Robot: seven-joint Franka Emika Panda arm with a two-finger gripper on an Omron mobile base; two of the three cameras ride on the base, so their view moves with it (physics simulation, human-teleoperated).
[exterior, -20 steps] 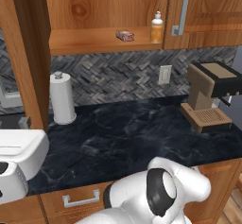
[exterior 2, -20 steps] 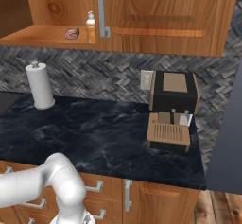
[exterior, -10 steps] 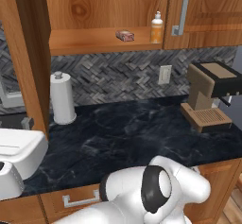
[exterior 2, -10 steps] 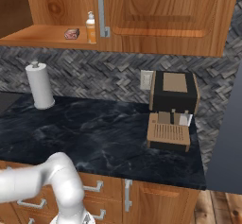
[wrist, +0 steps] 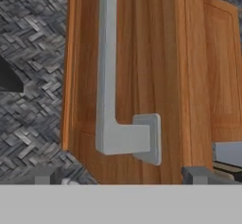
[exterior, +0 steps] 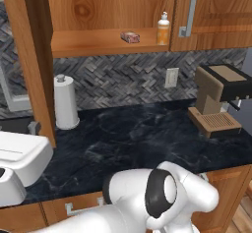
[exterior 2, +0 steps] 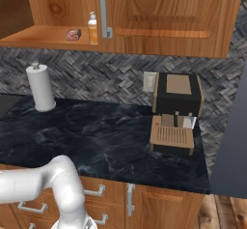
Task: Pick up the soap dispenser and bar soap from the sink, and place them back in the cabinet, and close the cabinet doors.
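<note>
The orange soap dispenser (exterior: 163, 29) (exterior 2: 92, 28) stands upright on the open cabinet's shelf (exterior: 93, 43) (exterior 2: 38, 35), at its right end. The reddish-brown bar soap (exterior: 130, 37) (exterior 2: 73, 34) lies just left of it. The left cabinet door (exterior: 30, 60) stands swung open, seen edge-on. The right door (exterior: 216, 11) (exterior 2: 169, 15) is closed. In the hand view my gripper (wrist: 120, 176) is open, close in front of a wooden cabinet door (wrist: 156, 67) with its silver bar handle (wrist: 107, 72) between and above the fingertips (wrist: 45, 175). Nothing is held. The sink is out of view.
A white paper-towel roll (exterior: 65, 102) (exterior 2: 40, 87) stands on the black marble counter (exterior: 142, 133) (exterior 2: 96, 136) by the backsplash. A brown coffee machine (exterior: 219, 99) (exterior 2: 177, 112) sits at the counter's right, with a wall outlet (exterior: 171, 77) (exterior 2: 149, 81) beside it. Drawers run below.
My arm's elbow has shifted a little to the left in both base views. The soap dispenser and bar soap have not moved, the left door has swung a little toward closed, and the gripper has stayed open.
</note>
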